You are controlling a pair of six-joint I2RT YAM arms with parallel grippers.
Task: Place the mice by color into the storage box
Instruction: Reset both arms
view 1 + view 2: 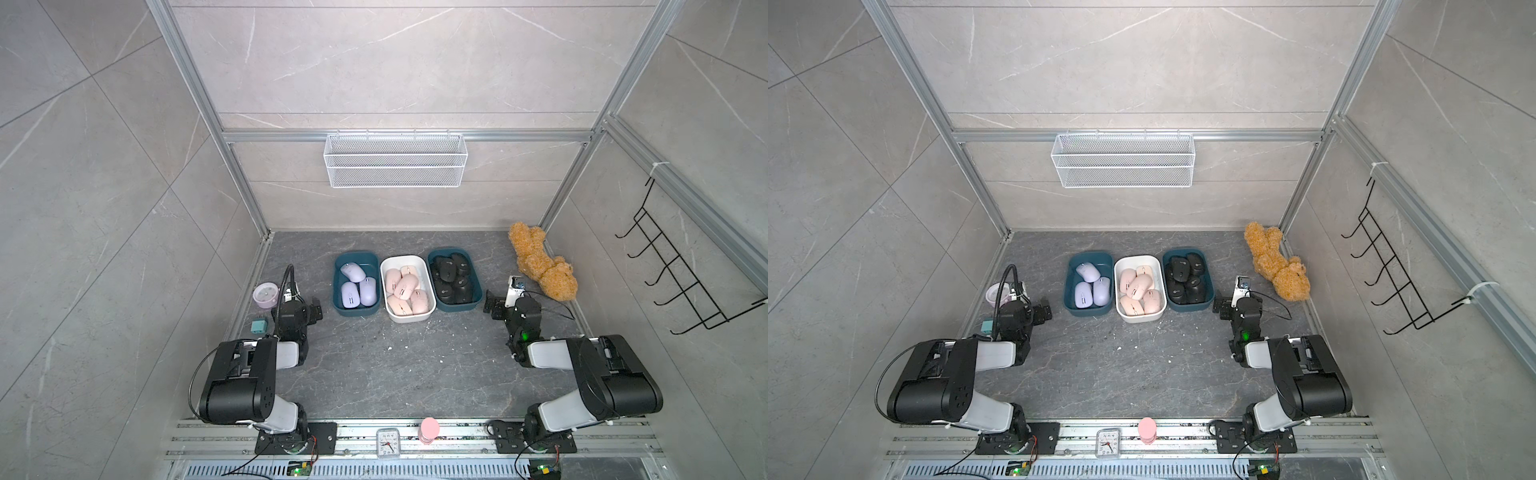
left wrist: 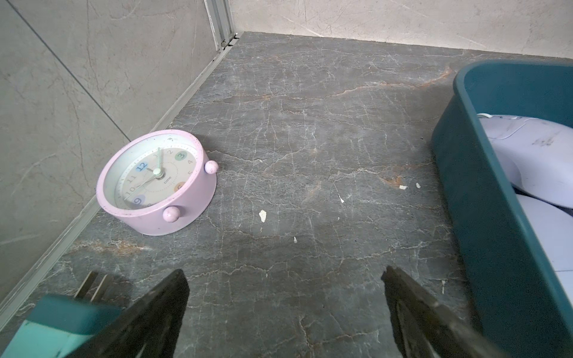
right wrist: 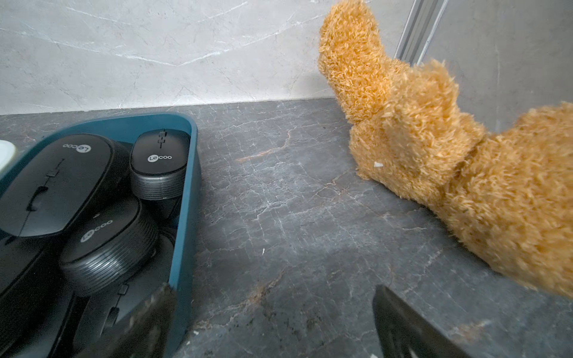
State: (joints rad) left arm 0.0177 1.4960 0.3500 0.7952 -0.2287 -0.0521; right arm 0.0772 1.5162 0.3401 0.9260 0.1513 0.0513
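Looking across the table, you find every mouse in sight already boxed by colour: three lavender mice lie in the left teal box, a heap of pale pink mice fills the white box in the middle, and the black mice are piled in the right teal box. No mouse shows on the bare, dark, stone-veined tabletop, so I judge the sorting done or very nearly so. Both grippers are empty with jaws spread wide: the left gripper hangs over bare table between the left teal box and the lavender alarm clock, and the right gripper sits just beside the right teal box, one finger overlapping its rim in the wrist view. Should you need to shift a mouse, expect a light, stiff plastic shell, smooth and domed on top (slippery, I would guess, if pinched over the crown). Take it across the flanks, where the black ones carry ribbed sides that should give the pads some bite. The piled mice lean tilted on one another, so lifting one may tip its neighbours. The boxes look like rigid, smooth plastic with rounded corners; the plush toy is shaggy and soft, and the small teal block is hard-edged.
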